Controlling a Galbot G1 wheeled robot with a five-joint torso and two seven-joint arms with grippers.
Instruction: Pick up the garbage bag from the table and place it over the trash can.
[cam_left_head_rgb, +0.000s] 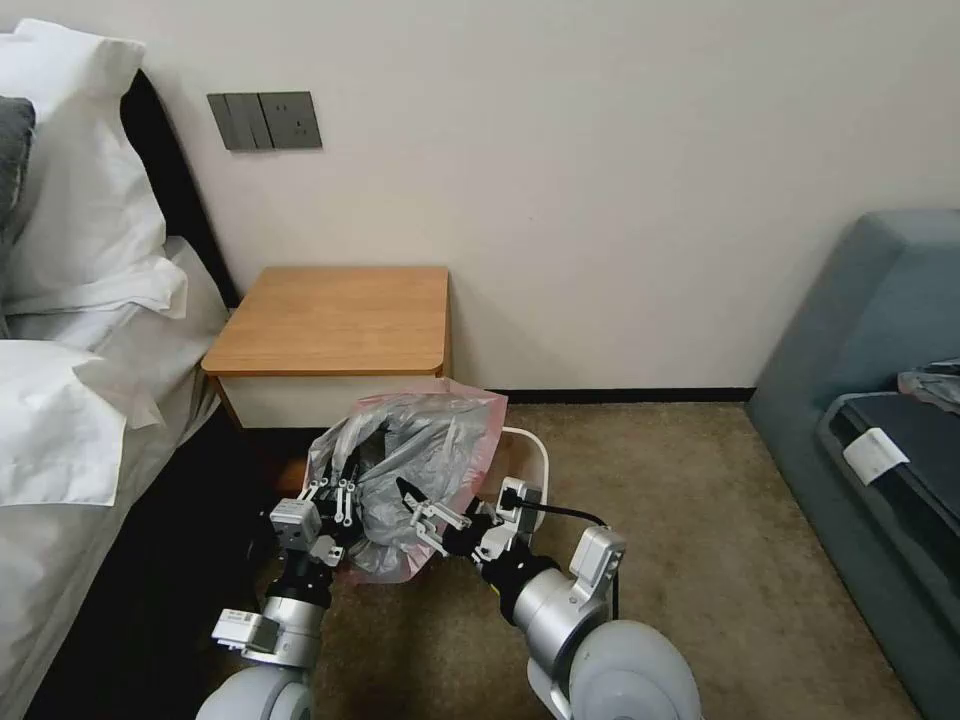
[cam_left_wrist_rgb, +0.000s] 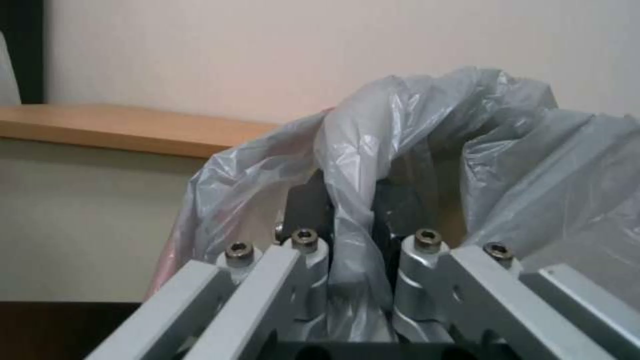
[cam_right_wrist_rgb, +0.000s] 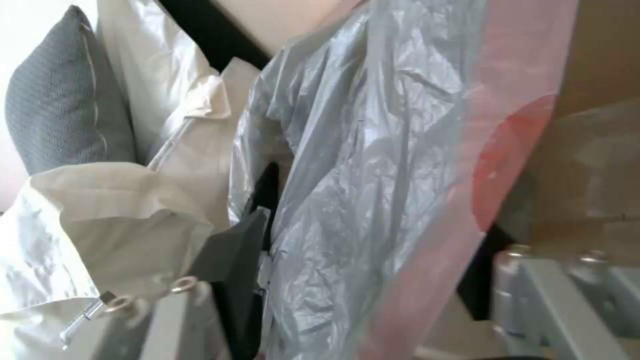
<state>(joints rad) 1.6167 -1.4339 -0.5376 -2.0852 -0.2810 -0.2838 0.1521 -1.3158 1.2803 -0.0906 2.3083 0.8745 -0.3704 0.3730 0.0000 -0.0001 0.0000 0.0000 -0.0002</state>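
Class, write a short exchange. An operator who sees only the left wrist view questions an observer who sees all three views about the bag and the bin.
Operator: My view has a fold of the bag pinched in the left gripper. Where is the bin?
Observer: In the head view the bin stands on the carpet by the table, its rim peeking out behind the bag.
Operator: And the right gripper?
Observer: The right gripper is at the bag's right side. The right wrist view shows its fingers apart, with bag film hanging between them.
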